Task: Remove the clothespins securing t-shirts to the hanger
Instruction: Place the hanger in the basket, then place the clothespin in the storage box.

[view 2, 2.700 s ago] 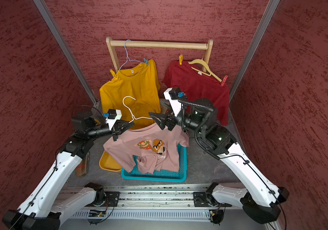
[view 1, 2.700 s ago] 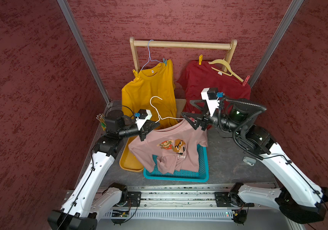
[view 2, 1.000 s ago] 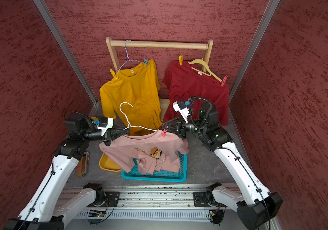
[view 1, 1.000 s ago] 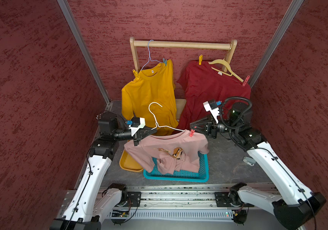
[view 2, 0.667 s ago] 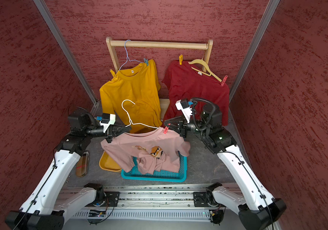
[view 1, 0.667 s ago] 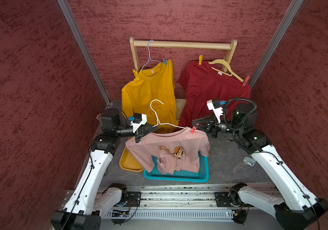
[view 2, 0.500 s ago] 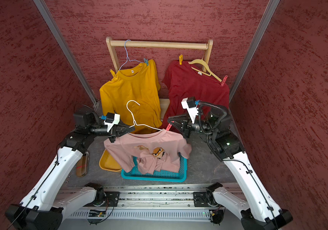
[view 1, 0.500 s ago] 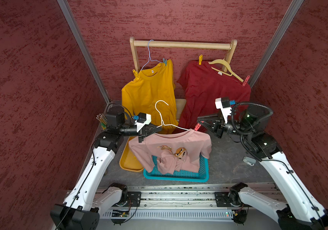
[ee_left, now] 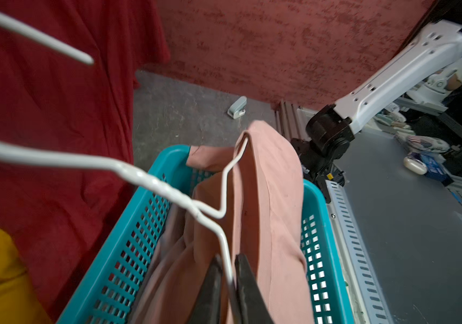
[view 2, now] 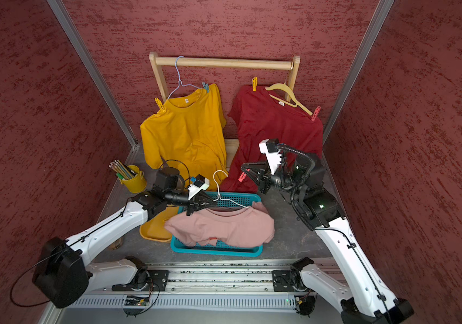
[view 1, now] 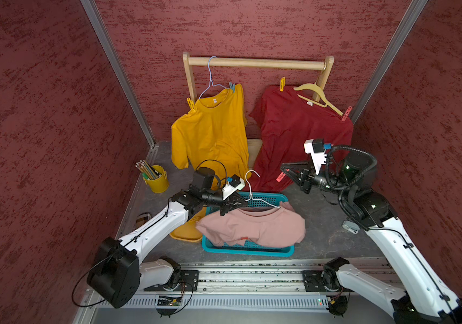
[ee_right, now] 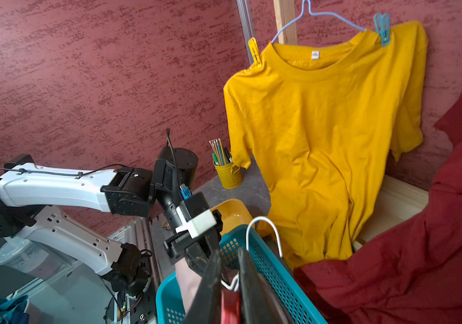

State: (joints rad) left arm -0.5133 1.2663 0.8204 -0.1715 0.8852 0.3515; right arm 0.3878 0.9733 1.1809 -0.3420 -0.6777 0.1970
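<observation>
– So, where is the red-pink plastic clothespin [view 1: 280,176]?
– Clamped in the right gripper [view 1: 283,168], hanging below its tips.
– Next one?
– Probably the matching red-pink peg [view 1: 346,113] on the dark red cloth t-shirt [view 1: 302,131]: above and behind that gripper, long axis nearly upright, right arm nearer.

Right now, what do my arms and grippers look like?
Both arms are white shells with black joints. The left arm has a thin black cable running along it. The right arm has a corrugated black hose near the wrist. The left gripper and right gripper have slim black fingers under white camera mounts with blue plugs.
</observation>
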